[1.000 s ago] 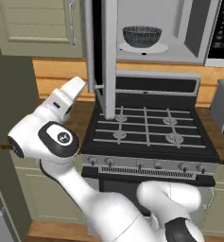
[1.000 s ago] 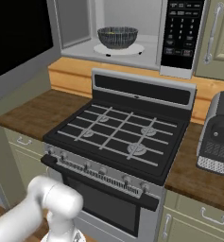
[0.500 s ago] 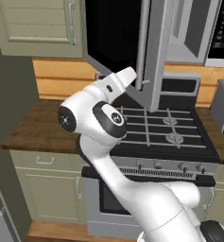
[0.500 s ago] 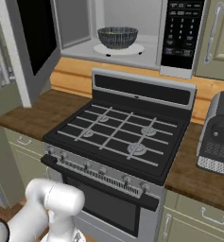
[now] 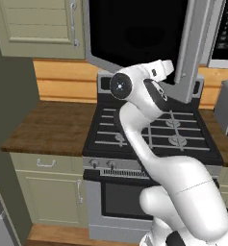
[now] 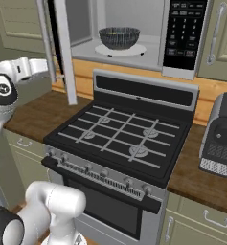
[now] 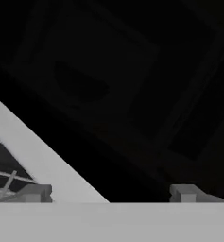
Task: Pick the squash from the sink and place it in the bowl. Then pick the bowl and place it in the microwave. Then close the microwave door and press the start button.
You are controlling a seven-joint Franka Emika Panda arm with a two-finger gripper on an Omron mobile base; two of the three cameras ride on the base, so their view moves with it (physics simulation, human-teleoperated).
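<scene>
The microwave [image 6: 155, 21] hangs above the stove with its cavity showing. Inside, the dark patterned bowl [image 6: 119, 37] stands on the white turntable. The squash is hidden and the sink is out of view. The microwave door [image 5: 134, 33] stands partly swung toward the cavity, and the right base view shows the microwave door [image 6: 66, 57] nearly edge-on. My gripper [image 5: 167, 67] is against its outer face near the free edge. From the right, the gripper [image 6: 44, 67] sits just left of the door. In the hand view the gripper [image 7: 108, 193] is open, with black door glass [image 7: 108, 71] close ahead.
The black button panel [image 6: 184, 33] is at the microwave's right. Below is a black gas stove [image 6: 119, 136] between wooden counters [image 5: 48, 127]. A grey coffee machine [image 6: 221, 134] stands on the right counter. Pale cabinets [image 5: 33, 24] flank the microwave.
The microwave door has swung a good way toward the cavity, and my arm has risen and swept right along with it. The gripper stays open.
</scene>
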